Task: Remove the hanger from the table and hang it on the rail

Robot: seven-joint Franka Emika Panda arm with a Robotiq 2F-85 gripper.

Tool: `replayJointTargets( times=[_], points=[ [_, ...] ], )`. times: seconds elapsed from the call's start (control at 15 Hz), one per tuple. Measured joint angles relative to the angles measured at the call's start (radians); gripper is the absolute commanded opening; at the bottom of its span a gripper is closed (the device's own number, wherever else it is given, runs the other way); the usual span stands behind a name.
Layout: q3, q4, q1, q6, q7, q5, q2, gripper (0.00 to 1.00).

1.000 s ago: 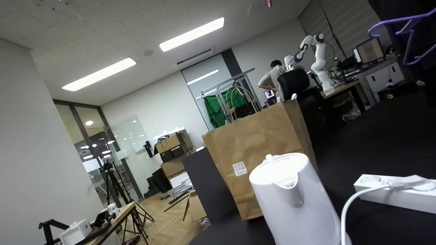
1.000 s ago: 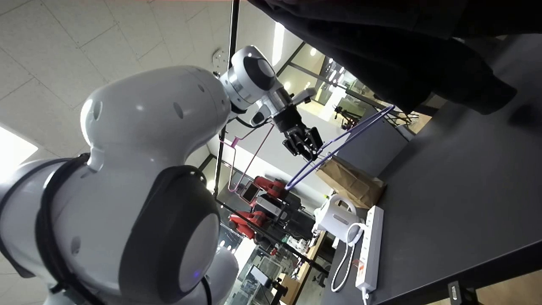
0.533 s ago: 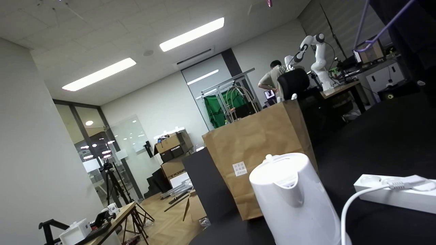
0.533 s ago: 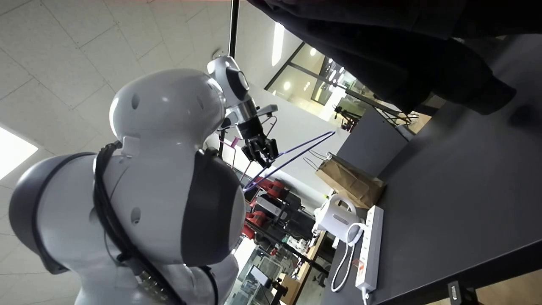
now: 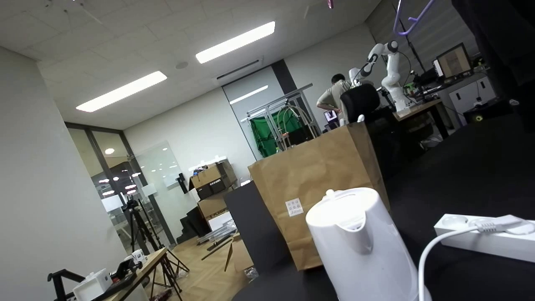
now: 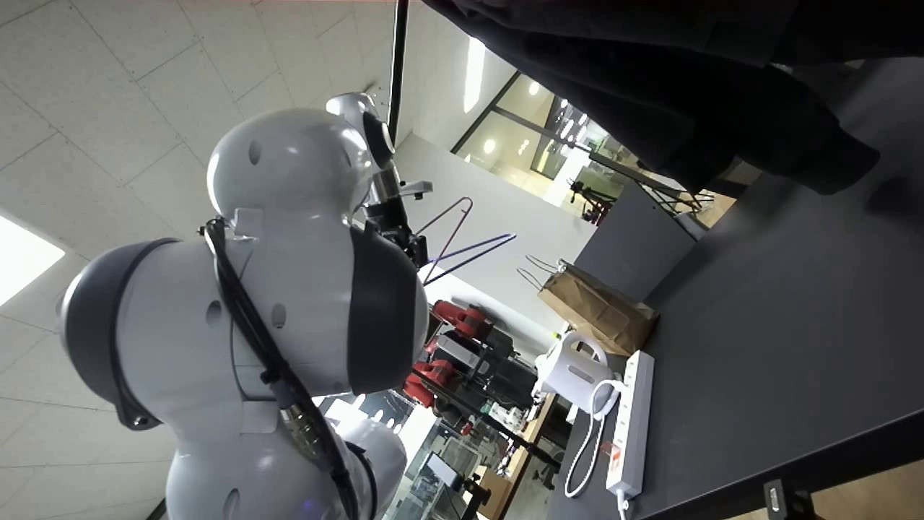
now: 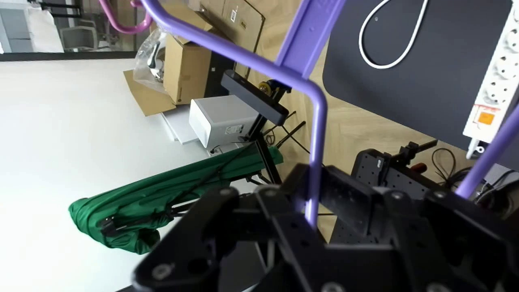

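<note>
Occupying the table (image 6: 779,303): paper bag (image 6: 598,309), kettle (image 6: 575,377), power strip (image 6: 632,425).

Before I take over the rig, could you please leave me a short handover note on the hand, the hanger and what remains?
Hand: shut on the purple hanger.
Where things are: the purple hanger is up in the air, off the black table. The black bar in an exterior view is probably the rail.
Done: hanger lifted from the table.
Left: hook it over the rail, check that it hangs, then open the hand.
Watch: a pink hanger shows nearby; I can't tell whether the two touch.
</note>
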Motion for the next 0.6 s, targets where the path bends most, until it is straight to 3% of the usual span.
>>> replayJointTargets(
  times=[0.6],
  points=[
    [0.071, 0.019, 0.002, 0.205, 0.000, 0.001, 0.000, 0.04]
  ],
)
